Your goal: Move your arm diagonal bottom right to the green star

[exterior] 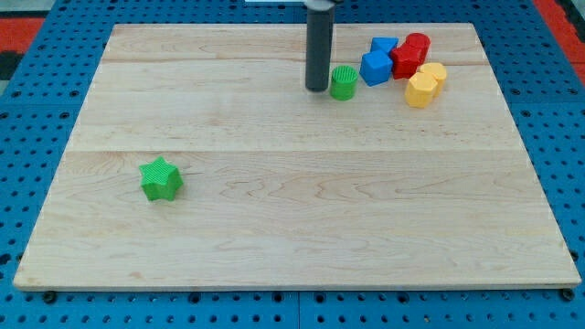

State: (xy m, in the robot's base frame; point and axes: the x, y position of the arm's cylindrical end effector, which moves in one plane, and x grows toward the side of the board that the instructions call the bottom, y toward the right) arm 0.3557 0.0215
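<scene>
Our tip [317,89] rests far on the surface [292,219], just left of a green cylinder [344,83]; no claw exists. The green star [162,179] lies near-left, so the approach is probably just starting: next we slide to its near-right side.

Single high oblique view over board [292,228]

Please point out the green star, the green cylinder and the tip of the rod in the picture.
green star [162,178]: camera view, middle of its top face.
green cylinder [344,82]: camera view, middle of its body.
my tip [317,89]: camera view, very end of the rod.
</scene>
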